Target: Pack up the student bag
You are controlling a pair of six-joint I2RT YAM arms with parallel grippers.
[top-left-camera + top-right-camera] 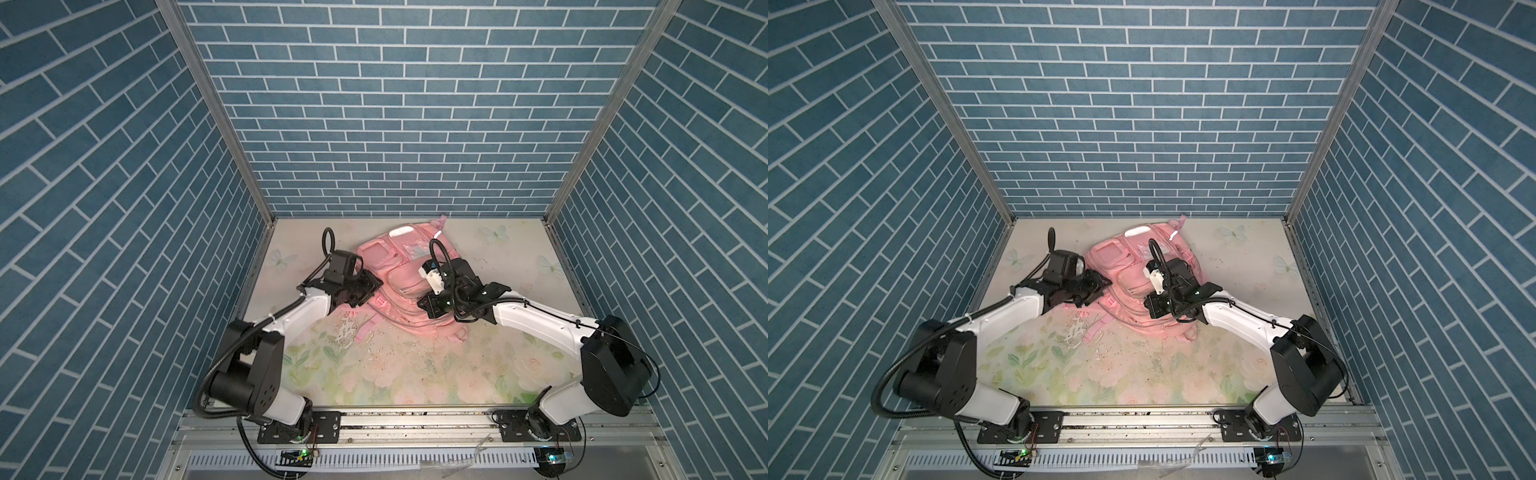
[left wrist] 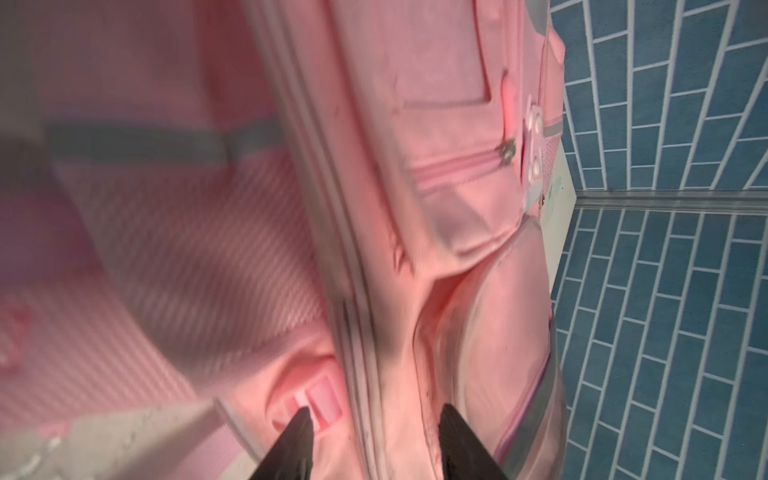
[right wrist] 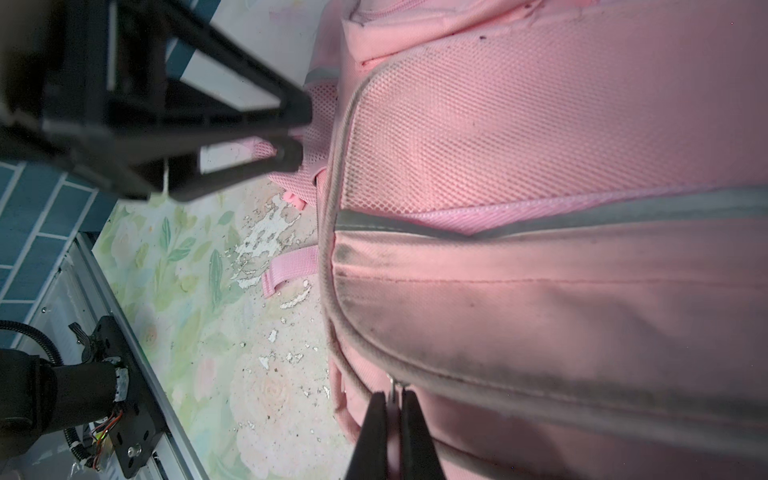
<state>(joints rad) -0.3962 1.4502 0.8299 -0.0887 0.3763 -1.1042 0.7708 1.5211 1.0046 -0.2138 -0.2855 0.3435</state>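
Note:
The student bag (image 1: 399, 266), a soft pink backpack with zip pockets and grey reflective strips, lies front-up in the middle back of the table, seen in both top views (image 1: 1125, 270). My left gripper (image 2: 374, 415) is at the bag's left side and open, its two fingertips standing either side of a zip seam without pinching it. In a top view the left gripper (image 1: 372, 286) touches the bag's edge. My right gripper (image 3: 392, 395) is shut on a small metal zip pull (image 3: 393, 386) at the bag's near edge, where a grey-piped seam runs.
The table wears a floral cover with a peeled white patch (image 1: 345, 330) just in front of the bag. A loose pink strap (image 3: 291, 268) trails onto it. Blue brick walls (image 1: 395, 124) close three sides, and an aluminium rail (image 1: 415, 419) carrying both arm bases runs along the front.

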